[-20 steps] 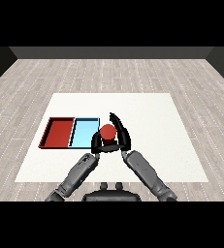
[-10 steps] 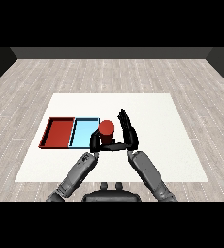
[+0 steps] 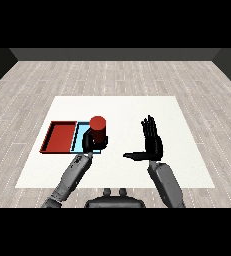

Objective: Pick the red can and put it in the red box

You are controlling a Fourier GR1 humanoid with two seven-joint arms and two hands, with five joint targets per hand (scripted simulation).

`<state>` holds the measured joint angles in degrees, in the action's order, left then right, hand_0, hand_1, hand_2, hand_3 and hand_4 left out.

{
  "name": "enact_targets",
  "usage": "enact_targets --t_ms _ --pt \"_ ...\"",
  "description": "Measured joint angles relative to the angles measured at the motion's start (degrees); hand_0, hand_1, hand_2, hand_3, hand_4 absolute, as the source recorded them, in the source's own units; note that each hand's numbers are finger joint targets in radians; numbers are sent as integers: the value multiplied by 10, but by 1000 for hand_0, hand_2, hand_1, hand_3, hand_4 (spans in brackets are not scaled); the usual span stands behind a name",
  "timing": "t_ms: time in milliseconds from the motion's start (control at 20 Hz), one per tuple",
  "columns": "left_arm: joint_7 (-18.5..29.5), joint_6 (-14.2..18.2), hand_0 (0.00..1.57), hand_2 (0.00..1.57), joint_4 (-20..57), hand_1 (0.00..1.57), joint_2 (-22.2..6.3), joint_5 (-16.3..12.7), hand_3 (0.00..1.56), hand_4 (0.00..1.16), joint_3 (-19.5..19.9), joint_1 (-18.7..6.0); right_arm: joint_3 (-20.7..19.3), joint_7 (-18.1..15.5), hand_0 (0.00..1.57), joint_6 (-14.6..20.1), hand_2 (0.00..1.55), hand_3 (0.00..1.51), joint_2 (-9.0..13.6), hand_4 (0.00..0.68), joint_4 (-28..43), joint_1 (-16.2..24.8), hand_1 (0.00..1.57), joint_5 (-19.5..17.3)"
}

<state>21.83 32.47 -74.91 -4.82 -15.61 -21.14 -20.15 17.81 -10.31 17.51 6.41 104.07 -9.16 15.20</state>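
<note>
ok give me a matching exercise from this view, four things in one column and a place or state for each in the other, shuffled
Things:
1. red cylindrical can
2. left hand
3. right hand
4. flat red tray

Places or states:
A. open, fingers straight, thumb out to the side
B. farthest left on the white table, holding nothing
C. upright, by the light blue tray
D. curled round the can

Pairs: 1-C, 2-D, 3-A, 4-B

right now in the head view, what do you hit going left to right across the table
red tray → light blue tray → red can, held in the left hand → right hand, open and apart from the can
</note>
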Motion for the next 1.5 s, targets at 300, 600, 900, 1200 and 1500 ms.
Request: enact_targets --t_ms 300,600,900,1200,1500 --pt "-41 -9 1571 1571 -18 1571 -68 5 1495 1117 60 -6 -43 -14 0 -36 0 0 41 0 49 85 0 24" --pt "-75 -18 1571 1536 25 1571 -152 32 1468 1122 107 -16 -79 -30 0 -53 0 0 53 0 32 122 0 39" --pt "-110 -52 1571 1556 163 1571 -225 56 1485 1050 137 -31 -93 -44 0 -71 0 0 51 0 -4 128 0 49" --pt "-148 -72 1232 1150 354 1232 -255 95 1068 922 139 -81 -112 -53 0 -79 0 0 50 0 -39 105 0 55" --pt "-173 -93 963 914 526 963 -255 130 0 724 133 -128 -116 -73 0 -86 0 0 44 0 -90 84 0 45"
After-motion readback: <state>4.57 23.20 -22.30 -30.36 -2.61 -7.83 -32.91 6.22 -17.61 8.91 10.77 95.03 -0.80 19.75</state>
